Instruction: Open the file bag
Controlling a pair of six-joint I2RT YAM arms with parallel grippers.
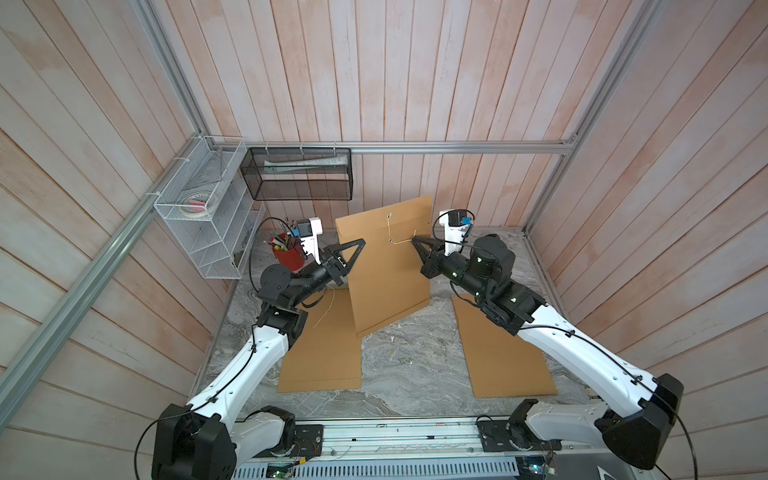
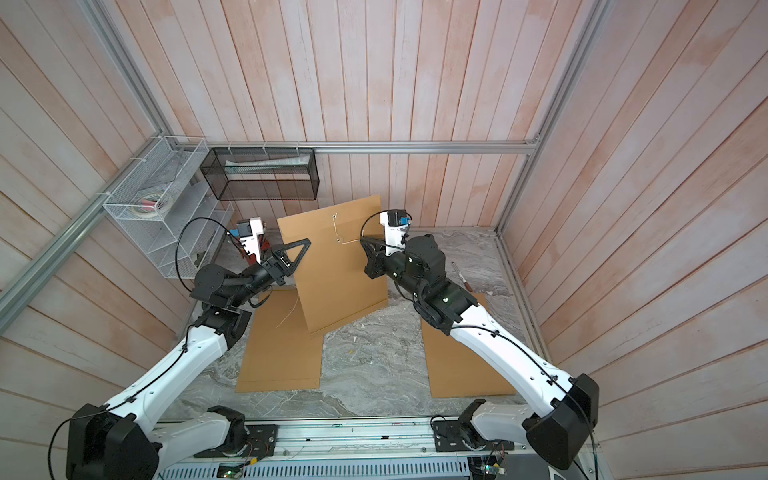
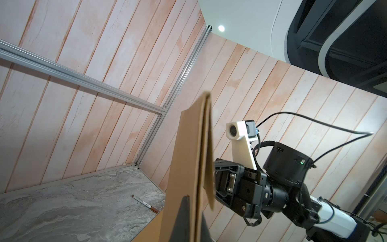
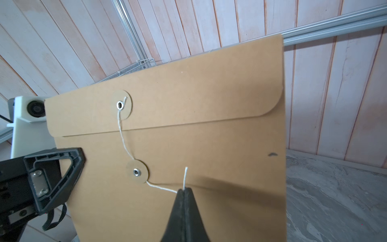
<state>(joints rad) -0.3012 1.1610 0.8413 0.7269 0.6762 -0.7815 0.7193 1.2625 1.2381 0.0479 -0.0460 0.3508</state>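
We hold the kraft file bag (image 1: 386, 266) upright over the middle of the marble tabletop (image 1: 399, 374), its flap side turned toward the right arm so the closure is reachable. The left gripper (image 1: 360, 243) steadies the bag, fingers pressed together on its side edge. The right gripper (image 4: 184, 189) pinches the white string (image 4: 123, 136) near its free end, just past the lower eyelet disc (image 4: 137, 172), likely to unwind it. Two flat kraft bags (image 1: 324, 345) lie on either side.

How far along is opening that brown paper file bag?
Done: the left gripper holds the brown paper file bag upright by its edge. In hand: the right gripper pinches the white string, hooked under the lower round button. Left: free the string, lift the rounded flap, which lies shut.
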